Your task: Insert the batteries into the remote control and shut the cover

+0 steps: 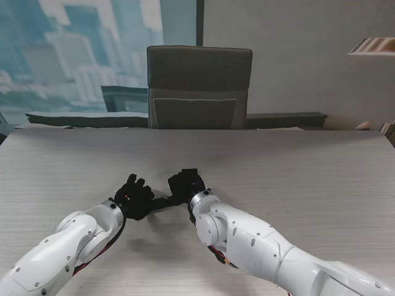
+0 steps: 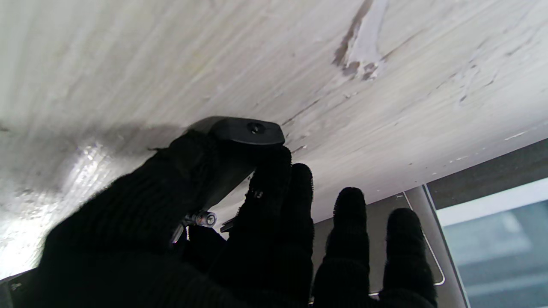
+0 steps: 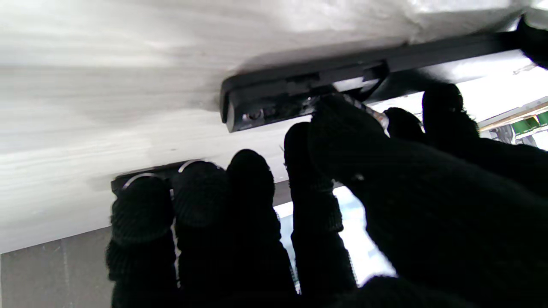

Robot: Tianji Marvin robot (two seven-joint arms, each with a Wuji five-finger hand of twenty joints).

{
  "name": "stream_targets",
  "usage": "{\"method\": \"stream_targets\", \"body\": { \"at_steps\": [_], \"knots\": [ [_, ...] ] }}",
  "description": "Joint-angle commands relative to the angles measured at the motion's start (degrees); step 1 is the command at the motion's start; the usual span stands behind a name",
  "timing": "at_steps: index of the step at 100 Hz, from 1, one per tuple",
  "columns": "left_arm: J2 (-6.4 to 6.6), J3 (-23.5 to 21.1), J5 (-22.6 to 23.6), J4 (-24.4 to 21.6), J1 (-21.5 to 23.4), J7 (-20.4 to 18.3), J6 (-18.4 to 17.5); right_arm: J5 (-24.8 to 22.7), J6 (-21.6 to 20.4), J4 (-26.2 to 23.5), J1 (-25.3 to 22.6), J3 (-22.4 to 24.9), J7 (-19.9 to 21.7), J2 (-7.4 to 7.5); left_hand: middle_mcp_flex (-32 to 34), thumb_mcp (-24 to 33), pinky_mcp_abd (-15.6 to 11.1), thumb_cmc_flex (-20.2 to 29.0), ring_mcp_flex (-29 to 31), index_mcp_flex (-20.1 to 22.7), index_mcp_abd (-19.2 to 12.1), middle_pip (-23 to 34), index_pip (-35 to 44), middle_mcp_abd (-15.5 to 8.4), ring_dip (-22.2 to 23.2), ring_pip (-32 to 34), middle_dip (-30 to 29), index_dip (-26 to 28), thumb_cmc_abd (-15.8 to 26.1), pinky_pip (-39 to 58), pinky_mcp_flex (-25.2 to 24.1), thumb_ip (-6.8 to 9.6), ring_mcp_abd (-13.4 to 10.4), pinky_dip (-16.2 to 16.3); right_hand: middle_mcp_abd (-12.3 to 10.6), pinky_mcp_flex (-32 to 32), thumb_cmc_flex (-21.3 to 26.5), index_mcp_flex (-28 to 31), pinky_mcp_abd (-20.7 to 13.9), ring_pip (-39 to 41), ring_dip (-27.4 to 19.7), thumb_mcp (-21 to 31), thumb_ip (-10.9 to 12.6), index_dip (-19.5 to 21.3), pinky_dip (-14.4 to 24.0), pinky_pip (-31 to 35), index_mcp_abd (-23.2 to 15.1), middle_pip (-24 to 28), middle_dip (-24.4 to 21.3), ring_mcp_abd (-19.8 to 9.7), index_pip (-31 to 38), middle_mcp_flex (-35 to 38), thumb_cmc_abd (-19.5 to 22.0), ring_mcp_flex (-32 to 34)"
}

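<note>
Both robot hands, left (image 1: 133, 196) and right (image 1: 186, 185), grip the remote control (image 3: 299, 92)

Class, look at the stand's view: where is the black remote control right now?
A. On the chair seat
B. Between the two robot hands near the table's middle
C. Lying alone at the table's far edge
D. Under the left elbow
B: the remote control spans the gap between the left robot hand and the right robot hand.

One remote control (image 1: 162, 201) at the tabletop (image 1: 296, 166) centre; one battery (image 2: 204, 219) visible; two gloved hands: left hand (image 1: 133, 196), right hand (image 1: 186, 184); one chair (image 1: 199, 86) at 12 o'clock.
</note>
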Motion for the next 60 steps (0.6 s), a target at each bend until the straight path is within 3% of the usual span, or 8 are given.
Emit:
{"method": "stream_targets", "body": {
  "at_steps": [1,13,23,30,35,39,42,60],
  "knots": [
    [-0.03,0.88,0.28,1.98,1.40,-1.83,0.08,0.00,-0.12,-0.19,-0.73,0.23,0.47,0.16,0.00,0.49,0.63,7.92,0.58,3.06,-16.93,1.07,6.70,-0.87,-0.64,0.91,0.70,2.52,-2.53,1.08,-0.35,0.60,0.49,-0.89,0.29,-0.32,1.36,0.17,0.79,0.64,-0.15,0.84,-0.58,0.76,1.26,2.28,-1.64,2.51,-0.39,-1.07,0.15,0.71,0.17,-0.27],
    [-0.02,0.92,0.27,1.99,1.36,-1.88,0.04,-0.28,-0.70,-0.85,-1.12,0.93,-0.17,0.51,0.00,0.38,0.59,7.85,0.56,3.09,-16.94,1.08,6.70,-0.91,-0.65,0.90,0.70,2.60,-2.43,1.09,-0.37,0.57,0.52,-0.92,-0.07,-0.77,-1.65,-0.98,0.19,0.33,-0.15,-0.77,-0.48,0.92,1.19,2.15,-2.87,2.36,0.18,-1.27,0.46,-0.15,2.21,-0.82],
    [-0.02,0.93,0.25,1.99,1.32,-1.96,-0.04,-0.90,-1.77,-1.31,-1.06,1.32,-0.79,0.87,0.03,0.34,0.61,7.82,0.57,3.08,-17.02,1.09,6.70,-0.90,-0.65,0.91,0.70,2.62,-2.42,1.12,-0.35,0.59,0.45,-0.92,0.27,-1.67,-6.63,-2.48,0.04,-0.56,-0.13,-4.33,-0.19,0.58,0.98,1.59,-2.52,0.64,3.70,-1.03,0.34,-0.94,5.03,-1.76],
    [-0.02,0.92,0.22,1.99,1.31,-1.98,-0.03,-1.78,-2.42,-1.68,-0.79,1.34,-0.96,1.25,0.01,0.30,0.59,7.81,0.58,3.10,-17.07,1.08,6.75,-0.92,-0.66,0.91,0.70,2.67,-2.46,1.12,-0.37,0.61,0.48,-0.93,0.69,-2.44,-10.26,-2.53,0.32,-1.31,-0.10,-6.72,1.55,1.70,0.88,0.99,-1.45,-0.32,4.30,-0.61,-1.80,-1.57,8.50,-2.44],
    [-0.02,0.93,0.21,1.99,1.30,-1.99,-0.02,-2.26,-2.55,-1.96,-0.58,1.28,-0.83,1.47,-0.05,0.33,0.58,7.79,0.62,3.09,-16.97,1.07,6.77,-0.90,-0.65,0.92,0.69,2.69,-2.44,1.13,-0.37,0.63,0.38,-0.94,1.17,-3.16,-13.00,-2.17,0.65,-1.91,-0.04,-8.27,3.26,3.59,0.89,0.51,-0.55,-0.97,4.37,-0.13,-3.88,-1.92,11.18,-2.98],
    [-0.02,0.94,0.22,1.98,1.30,-2.01,-0.02,-2.82,-2.32,-2.19,-0.32,1.07,-0.58,1.67,0.04,0.34,0.58,7.81,0.57,3.10,-17.01,1.10,6.77,-0.90,-0.66,0.89,0.71,2.70,-2.45,1.13,-0.37,0.63,0.47,-0.94,1.88,-3.91,-15.53,-2.02,0.97,-2.50,0.01,-9.78,6.47,6.70,1.05,0.10,0.81,-1.69,4.21,0.58,-6.68,-2.42,13.91,-3.49],
    [-0.02,0.94,0.21,1.98,1.29,-2.01,-0.03,-3.52,-1.96,-2.35,-0.04,0.74,-0.26,1.89,0.02,0.31,0.58,7.75,0.57,3.12,-17.01,1.09,6.78,-0.88,-0.66,0.90,0.70,2.70,-2.40,1.17,-0.32,0.62,0.48,-0.93,2.39,-4.47,-17.71,-2.61,1.22,-2.98,0.10,-11.09,9.81,12.87,1.23,-0.21,1.92,-2.19,4.09,1.03,-9.65,-2.91,15.79,-4.01],
    [-0.03,0.80,0.16,2.00,1.35,-1.89,-0.13,-6.68,2.27,-3.70,1.59,-1.40,3.54,3.15,-0.06,0.20,0.61,7.59,0.56,3.11,-16.95,1.05,6.77,-0.92,-0.66,0.90,0.69,2.69,-2.32,1.15,-0.37,0.65,0.45,-0.96,5.45,-5.97,-25.51,-2.79,3.98,-3.96,0.32,-20.43,9.39,16.32,1.84,-1.02,5.60,-4.10,3.78,4.43,-13.33,-3.05,22.31,-5.18]
  ]
}}
